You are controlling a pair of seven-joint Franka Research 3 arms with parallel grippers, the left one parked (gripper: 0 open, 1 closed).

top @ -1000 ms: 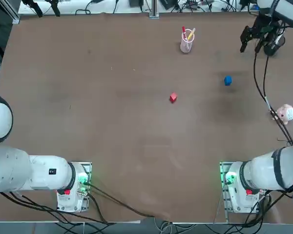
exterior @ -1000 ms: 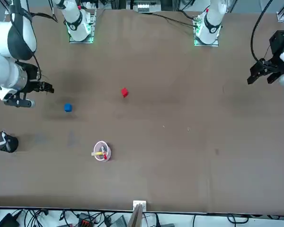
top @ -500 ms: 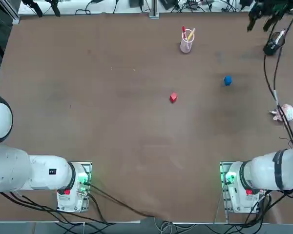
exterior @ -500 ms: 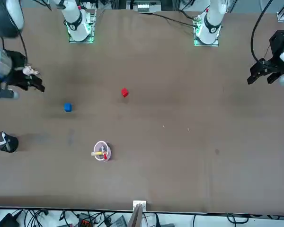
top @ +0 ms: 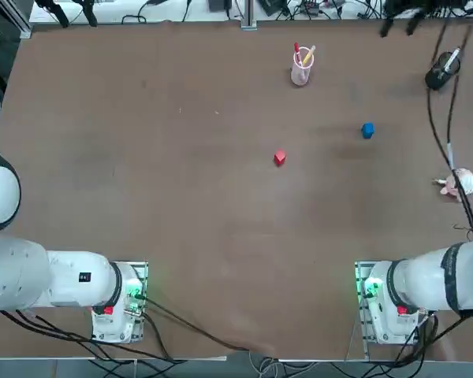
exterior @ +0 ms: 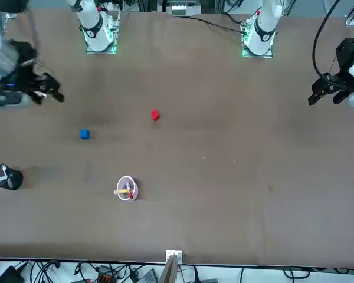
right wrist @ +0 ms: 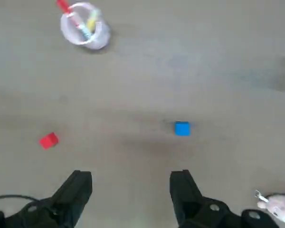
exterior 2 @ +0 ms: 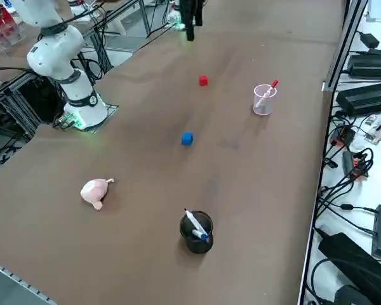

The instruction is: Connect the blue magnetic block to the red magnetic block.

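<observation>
On the brown bench [top: 142, 157] the blue block [top: 367, 130] sits by itself, and I take it as my marker for everything else. Well apart from it, toward the middle of the bench and a little nearer the robot, lies the red block [top: 280, 157]; the two do not touch. Farther from the robot than the blue block stands a clear cup [top: 301, 69] holding a red marker and a yellow one. Out toward the robot's right-hand edge, beyond the blue block, a black cup [top: 439, 75] with a pen in it stands near the far corner, and a pink plush toy [top: 459, 183] lies closer to the robot along that same edge.

High above the bench hangs the right end effector [right wrist: 130, 187], empty, its two dark fingers [right wrist: 180, 183] spread wide with nothing between them. From the wrist camera the blue block [right wrist: 182, 128] shows on the bench below, just beyond one finger and clear of it, with the red block [right wrist: 49, 140] off to the other side and the clear cup [right wrist: 84, 24] farther out. From across the bench the end effector [exterior: 47, 91] appears raised at the edge, short of the blue block [exterior: 84, 134] and not touching it.
</observation>
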